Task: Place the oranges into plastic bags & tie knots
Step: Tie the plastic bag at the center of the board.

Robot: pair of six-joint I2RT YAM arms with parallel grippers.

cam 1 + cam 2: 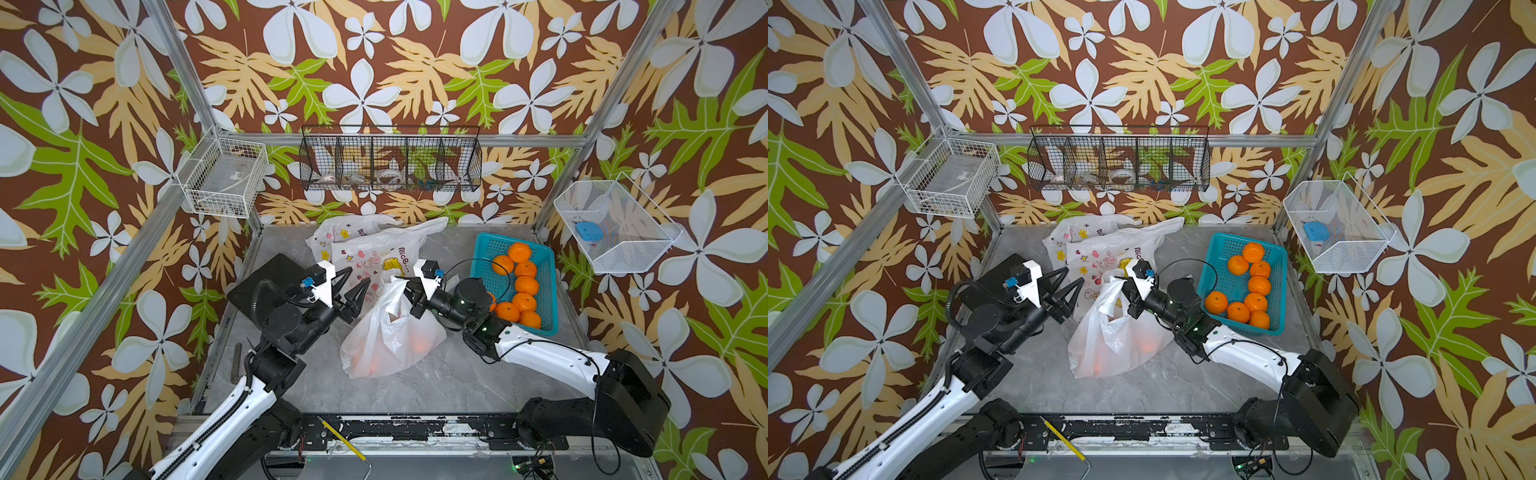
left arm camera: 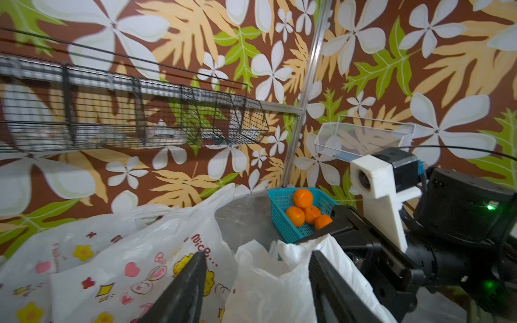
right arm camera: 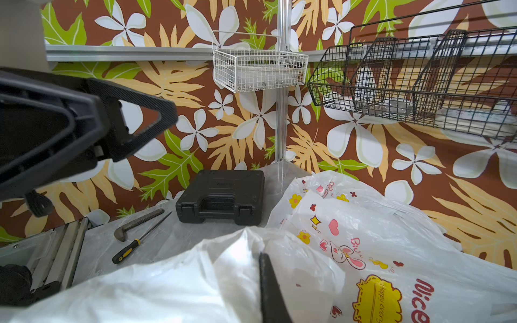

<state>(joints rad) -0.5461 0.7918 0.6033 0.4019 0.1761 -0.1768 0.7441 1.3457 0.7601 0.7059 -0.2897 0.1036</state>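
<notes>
Right gripper [image 1: 408, 287] clamped on a handle [image 1: 395, 284] of the loaded bag [image 1: 386, 340] just below it, my left gripper [image 1: 360, 275] half-open & empty alongside: a hard tug w/ one grip could tear film, spilling oranges [image 1: 420, 345].

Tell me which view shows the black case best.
The right wrist view: the case lies there whole and unobstructed, with its handle and latches clear. In both top views the left arm covers part of the case. The left wrist view does not show it.
</notes>
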